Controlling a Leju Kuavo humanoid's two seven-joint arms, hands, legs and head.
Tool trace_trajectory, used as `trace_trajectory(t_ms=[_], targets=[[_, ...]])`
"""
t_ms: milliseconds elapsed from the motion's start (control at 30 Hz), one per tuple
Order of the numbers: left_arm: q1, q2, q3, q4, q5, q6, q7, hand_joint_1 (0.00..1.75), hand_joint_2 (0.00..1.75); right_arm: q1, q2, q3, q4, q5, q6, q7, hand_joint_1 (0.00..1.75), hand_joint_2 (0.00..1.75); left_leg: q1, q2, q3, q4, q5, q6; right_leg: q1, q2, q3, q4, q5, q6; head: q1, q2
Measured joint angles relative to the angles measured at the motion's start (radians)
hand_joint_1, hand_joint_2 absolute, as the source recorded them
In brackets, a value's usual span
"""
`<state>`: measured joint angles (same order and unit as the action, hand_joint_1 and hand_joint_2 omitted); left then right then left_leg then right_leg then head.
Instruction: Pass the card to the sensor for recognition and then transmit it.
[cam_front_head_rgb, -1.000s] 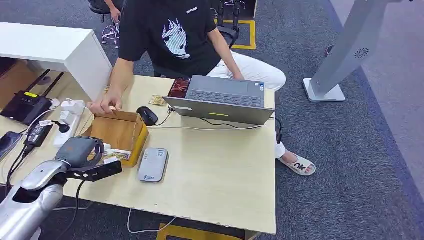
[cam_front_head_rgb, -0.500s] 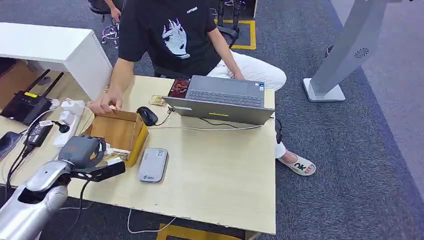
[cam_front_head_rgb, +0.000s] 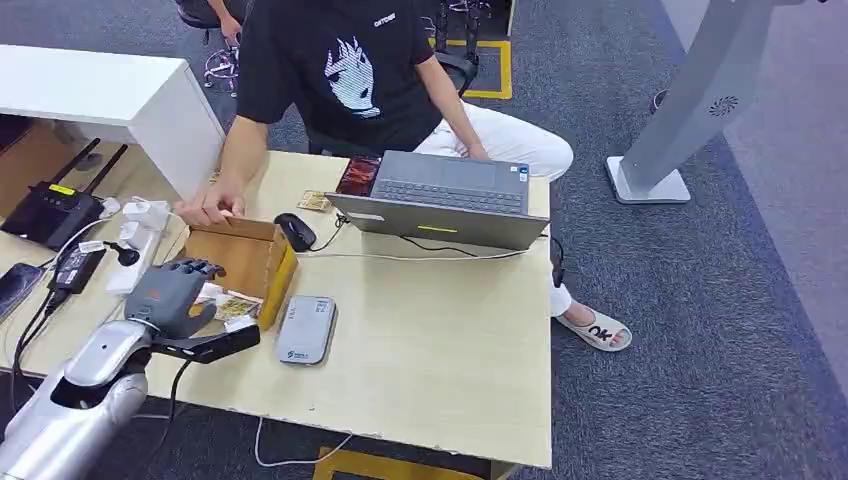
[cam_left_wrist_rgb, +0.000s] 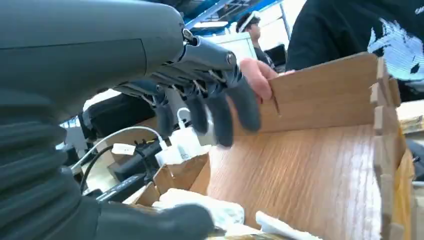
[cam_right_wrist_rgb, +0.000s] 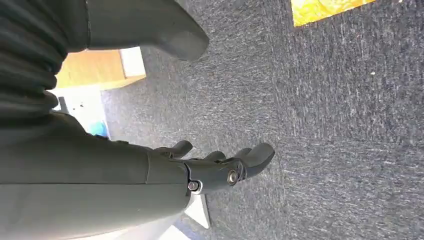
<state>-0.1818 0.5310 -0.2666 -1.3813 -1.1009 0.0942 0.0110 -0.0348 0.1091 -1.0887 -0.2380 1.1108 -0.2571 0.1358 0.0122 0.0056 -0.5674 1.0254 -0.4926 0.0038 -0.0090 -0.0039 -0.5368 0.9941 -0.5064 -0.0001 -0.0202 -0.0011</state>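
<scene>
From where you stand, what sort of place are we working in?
Likely an office or lab workspace: a wooden desk on grey carpet, an open laptop with a mouse, a router, and a person seated behind the desk.

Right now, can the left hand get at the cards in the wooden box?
Probably yes. The left hand hangs open over the wooden box, whose top is open, with the cards just beneath its fingers; nothing lies between.

Left arm: silver metal shell, dark oval cutout, lower left of head view. Left hand: grey back, darker fingers, black bracket beside wrist. Right hand: grey ribbed cover, thick grey thumb, dark fingers, round silver screw at knuckle.
</scene>
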Motion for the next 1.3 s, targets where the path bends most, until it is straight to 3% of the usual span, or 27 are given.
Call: trace_trajectory(t_ms=[967, 1300], targets=[[0.021, -0.019, 0.066, -0.080, -0.004, 0.032, 0.008, 0.00, 1.75, 0.000, 0.005, -0.035, 0.000, 0.011, -0.015, -0.015, 0.00, 1.75, 0.000, 0.000, 0.000, 0.000, 0.000, 0.000, 0.000, 0.000, 0.000, 0.000, 0.000, 0.000, 0.000, 0.000], [0.149, 0.066, 0.130, -0.244, 0.088, -0.055, -0.022, 0.00, 1.75, -0.001, 0.013, -0.062, 0.000, 0.004, -0.026, -0.017, 0.00, 1.75, 0.000, 0.000, -0.001, 0.000, 0.000, 0.000, 0.000, 0.000, 0.000, 0.000, 0.000, 0.000, 0.000, 0.000]])
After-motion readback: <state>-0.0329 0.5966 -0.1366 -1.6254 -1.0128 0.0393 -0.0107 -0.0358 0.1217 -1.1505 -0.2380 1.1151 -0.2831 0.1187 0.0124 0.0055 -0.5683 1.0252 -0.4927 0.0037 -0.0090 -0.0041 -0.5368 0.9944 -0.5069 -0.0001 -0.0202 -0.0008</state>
